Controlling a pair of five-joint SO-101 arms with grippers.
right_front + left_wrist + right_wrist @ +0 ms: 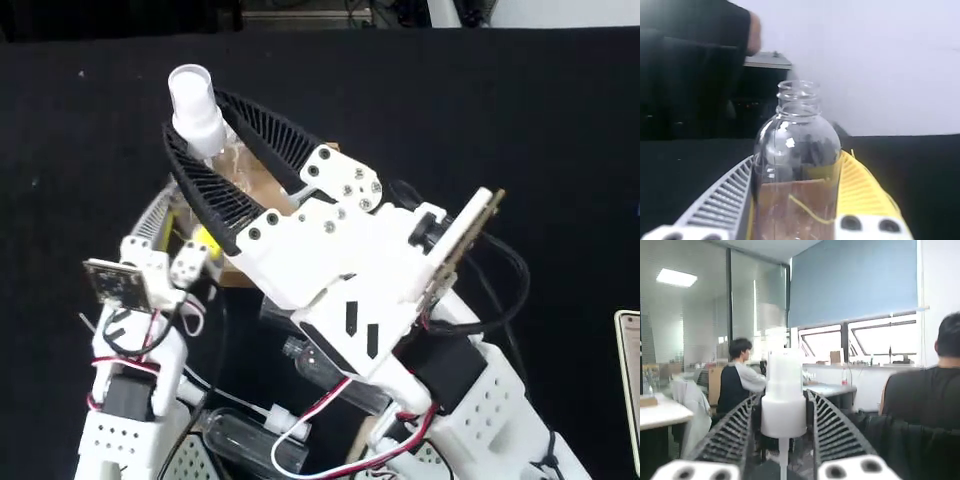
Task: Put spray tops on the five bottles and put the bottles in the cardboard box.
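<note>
Right gripper [198, 118] was closed on a white spray top [190, 95], whose dip tube [783, 462] hung between the black ribbed fingers [205, 190]. Left gripper [797, 159], partly under the right gripper in the high view, clamped an uncapped clear bottle [795, 135] upright between grey and yellow fingers. Three further bottles [250, 440] lay on the black desk [520, 120], on the arm-base side of the right gripper and partly hidden by that arm.

High view down onto right hand [197, 118], left wrist level across table [680, 170], right wrist facing room [690, 340]
</note>
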